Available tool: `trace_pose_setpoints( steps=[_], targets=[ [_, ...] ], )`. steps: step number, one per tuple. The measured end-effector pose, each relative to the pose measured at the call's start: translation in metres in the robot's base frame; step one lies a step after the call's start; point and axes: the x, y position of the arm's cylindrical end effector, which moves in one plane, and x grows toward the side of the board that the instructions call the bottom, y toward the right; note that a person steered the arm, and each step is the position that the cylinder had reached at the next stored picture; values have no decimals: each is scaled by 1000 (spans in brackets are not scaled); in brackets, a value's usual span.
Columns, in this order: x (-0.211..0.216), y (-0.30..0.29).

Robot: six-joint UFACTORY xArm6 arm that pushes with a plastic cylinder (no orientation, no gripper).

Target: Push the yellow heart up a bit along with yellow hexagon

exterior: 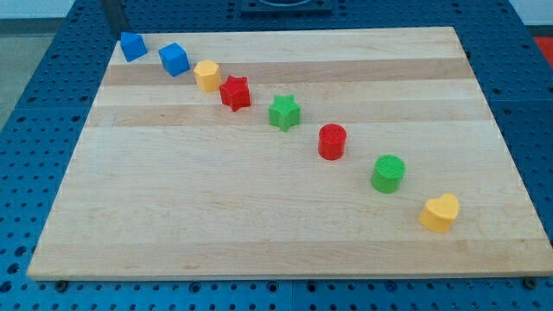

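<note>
Nothing of the push looks done yet: the yellow heart (441, 212) sits alone near the desk's (259, 225) bottom-right corner, well apart from the yellow hexagon (207, 75) high in the diagonal row. My tip (118, 33), the claw here, a bare rod holding nothing, stands just beside the blue block (132, 46). From it, the heart lies far toward the view's bottom right.

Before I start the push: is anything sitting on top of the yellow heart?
No. The yellow heart has a bare top, near the board's lower right, with the green cylinder apart up-left. Its underside is hidden.
</note>
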Motion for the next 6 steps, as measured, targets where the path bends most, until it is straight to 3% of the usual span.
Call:
trace_pose_setpoints(
  steps=[3,5,6],
  targets=[
    [47,44],
    [53,78],
    [76,39]
  ],
)
